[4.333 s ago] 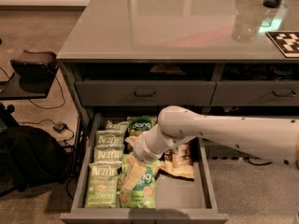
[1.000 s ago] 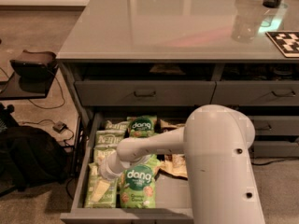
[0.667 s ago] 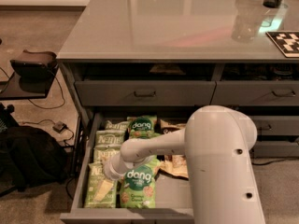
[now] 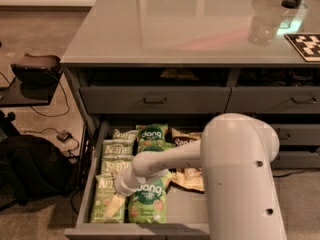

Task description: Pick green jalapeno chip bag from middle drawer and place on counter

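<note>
My gripper (image 4: 114, 204) is down inside the wide dark grey middle drawer (image 4: 88, 199), at its front-left corner. It sits right over the pale olive-green crinkly jalapeno chip bag (image 4: 101, 206), which lies flat on the drawer floor. Whether the gripper is wide or closed on that bag, I cannot tell. My white arm (image 4: 165, 161) runs away toward 2 o'clock. At 12 o'clock from the gripper, more pale green bags of the same kind (image 4: 118, 149) line up toward the drawer's back. At 3 o'clock, just beside the gripper, lies a brighter green bag with a white "dang" logo (image 4: 148, 204). Far up at 12 o'clock is the glossy grey worktop (image 4: 170, 29), well apart from the bag.
</note>
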You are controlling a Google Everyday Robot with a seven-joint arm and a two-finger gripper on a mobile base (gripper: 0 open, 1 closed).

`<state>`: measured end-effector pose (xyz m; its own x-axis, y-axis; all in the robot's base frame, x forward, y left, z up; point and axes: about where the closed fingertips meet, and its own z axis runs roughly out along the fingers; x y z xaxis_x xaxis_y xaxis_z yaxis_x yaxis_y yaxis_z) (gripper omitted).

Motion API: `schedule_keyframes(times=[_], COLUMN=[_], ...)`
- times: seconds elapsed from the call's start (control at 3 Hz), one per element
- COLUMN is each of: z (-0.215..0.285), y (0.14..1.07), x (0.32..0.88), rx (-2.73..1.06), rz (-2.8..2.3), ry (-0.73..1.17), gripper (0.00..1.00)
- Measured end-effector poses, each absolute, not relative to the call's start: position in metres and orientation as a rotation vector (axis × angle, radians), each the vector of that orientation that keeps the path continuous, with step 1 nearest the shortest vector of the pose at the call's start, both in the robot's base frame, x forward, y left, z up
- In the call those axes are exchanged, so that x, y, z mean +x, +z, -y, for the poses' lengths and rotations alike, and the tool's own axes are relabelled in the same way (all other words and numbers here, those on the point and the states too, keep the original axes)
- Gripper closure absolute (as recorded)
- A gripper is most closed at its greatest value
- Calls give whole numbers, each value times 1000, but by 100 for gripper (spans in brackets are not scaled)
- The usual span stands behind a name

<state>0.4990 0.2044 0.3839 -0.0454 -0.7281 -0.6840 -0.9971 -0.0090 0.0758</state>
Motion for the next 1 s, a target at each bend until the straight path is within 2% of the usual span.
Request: schedule_keyframes(times=[0.33, 1.0], z=[-201, -199], y=[383, 383], x=[494, 491], rx=[-1782, -1778], rz=[-1818, -1816], ry=[794, 802], gripper=[19, 66])
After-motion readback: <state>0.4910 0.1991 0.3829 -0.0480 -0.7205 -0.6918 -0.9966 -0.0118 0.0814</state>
